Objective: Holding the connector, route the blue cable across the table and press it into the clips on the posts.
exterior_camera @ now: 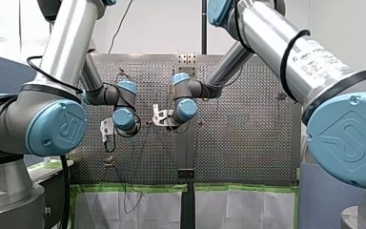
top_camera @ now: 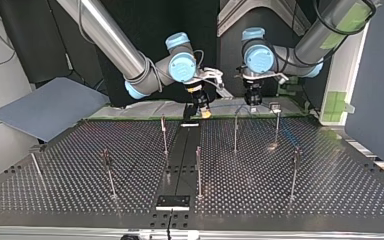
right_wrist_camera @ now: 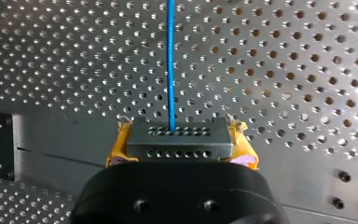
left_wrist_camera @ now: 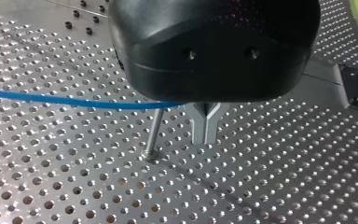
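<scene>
Yellow-padded fingers [right_wrist_camera: 243, 142] of my right gripper [right_wrist_camera: 181, 135] clamp the dark perforated connector block [right_wrist_camera: 179, 147]; metal fingers [left_wrist_camera: 196, 125] of my left gripper [left_wrist_camera: 206, 134] are closed beside the thin blue cable [left_wrist_camera: 74, 101], apparently clipped nowhere yet.

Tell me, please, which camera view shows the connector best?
The right wrist view: the connector sits close, clamped between the yellow-padded fingers of my right gripper, with the blue cable leaving it. The top view shows it too small; the front and left wrist views do not show it.

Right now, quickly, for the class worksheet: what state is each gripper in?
Left gripper: shut; the blue cable runs in under its body, so any hold on it is hidden.
Right gripper: shut on the connector.
</scene>
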